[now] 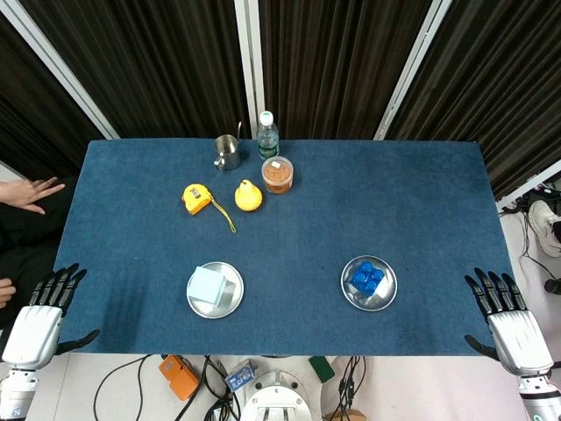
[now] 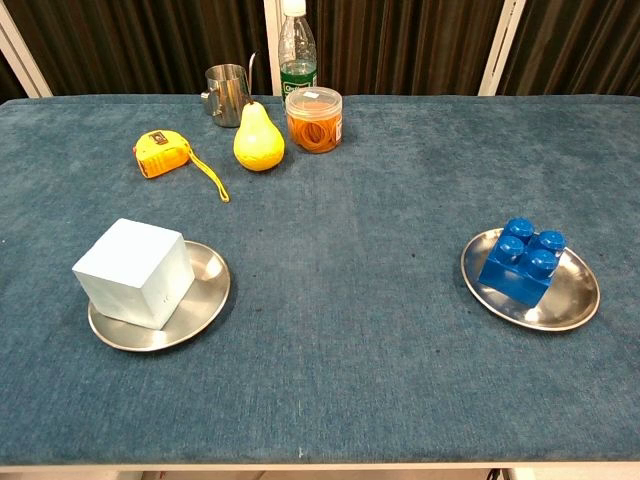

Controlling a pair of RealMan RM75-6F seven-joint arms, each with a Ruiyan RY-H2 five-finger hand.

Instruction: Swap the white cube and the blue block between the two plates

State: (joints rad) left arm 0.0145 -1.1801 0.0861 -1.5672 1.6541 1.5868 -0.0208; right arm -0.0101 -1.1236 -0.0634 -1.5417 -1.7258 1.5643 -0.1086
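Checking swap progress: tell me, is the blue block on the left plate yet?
No, the blue block sits on the right plate; the white cube occupies the left plate.

Left hand point(image 1: 39, 320) and right hand point(image 1: 508, 320): silver backs, black fingers

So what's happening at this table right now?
Nothing is being handled yet. The left hand and right hand rest open at the table's near corners. The white cube sits on the left plate, and the blue block on the right plate, so the swap has not started.
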